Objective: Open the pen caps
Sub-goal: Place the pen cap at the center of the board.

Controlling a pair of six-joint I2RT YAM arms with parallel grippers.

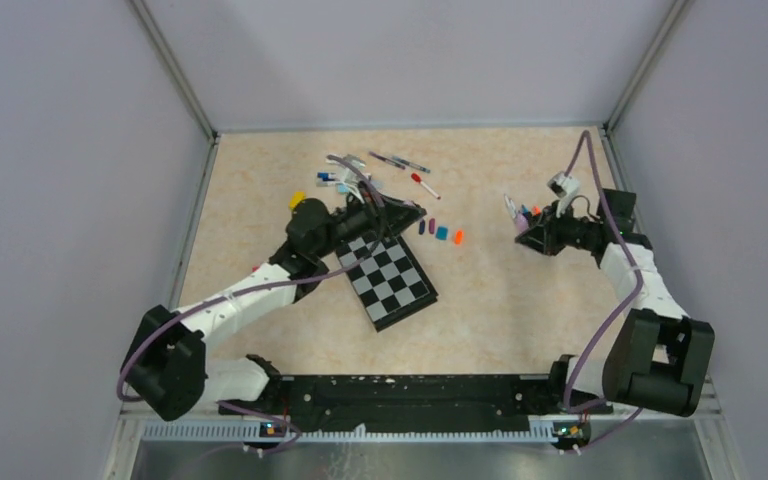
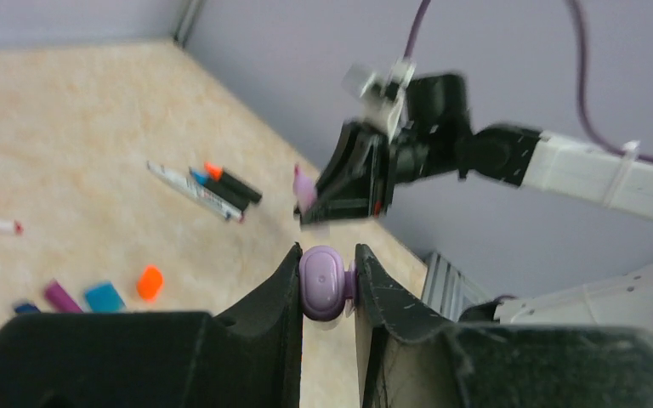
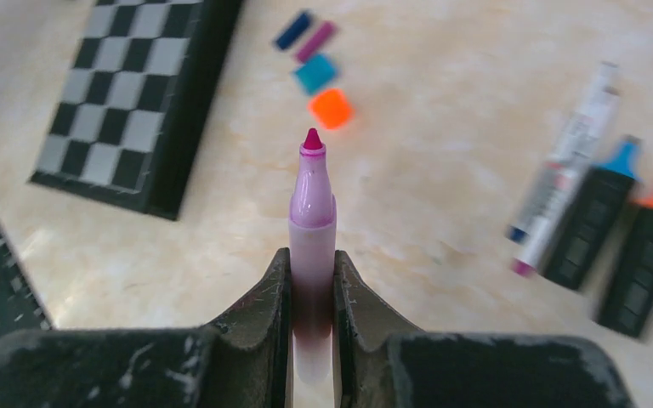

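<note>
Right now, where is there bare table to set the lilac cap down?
Bare table: between the chessboard and right arm; far edge, right of the pens. Crowded: loose caps off the chessboard's far corner, highlighters by the right gripper.

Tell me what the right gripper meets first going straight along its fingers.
Probably the orange cap, with the tip of the held lilac marker leading the right gripper; depth is unclear.
</note>
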